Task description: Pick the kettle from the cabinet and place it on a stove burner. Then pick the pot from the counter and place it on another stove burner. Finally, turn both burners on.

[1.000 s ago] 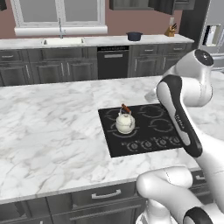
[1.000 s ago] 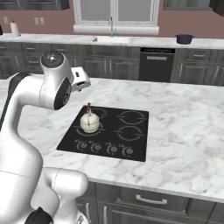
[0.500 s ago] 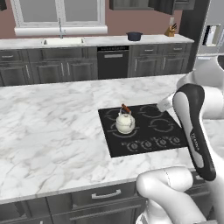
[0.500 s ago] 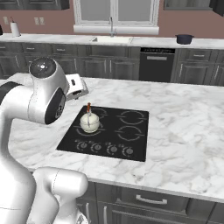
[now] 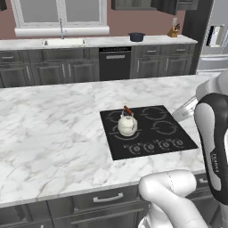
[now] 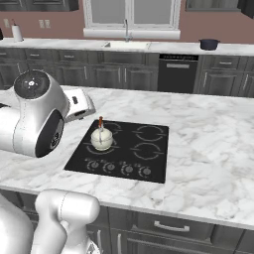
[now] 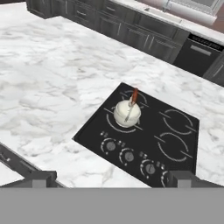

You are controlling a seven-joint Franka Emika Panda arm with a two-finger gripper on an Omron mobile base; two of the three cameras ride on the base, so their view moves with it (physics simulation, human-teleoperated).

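Observation:
The cream kettle stands upright on the front-left burner of the black cooktop set in the marble island. The other burners are bare, and a row of knobs lines the near edge. The dark pot sits on the far counter, under a dark wall cabinet. My gripper hangs open and empty, above and in front of the cooktop.
A sink with its faucet sits under the window on the back counter. A knife block and a fridge stand at the far right. Wide marble island surface surrounds the cooktop.
My arm has swung away from the cooktop, rightward in the left base view and leftward in the right base view. The kettle has stayed on its burner and the gripper has stayed open.

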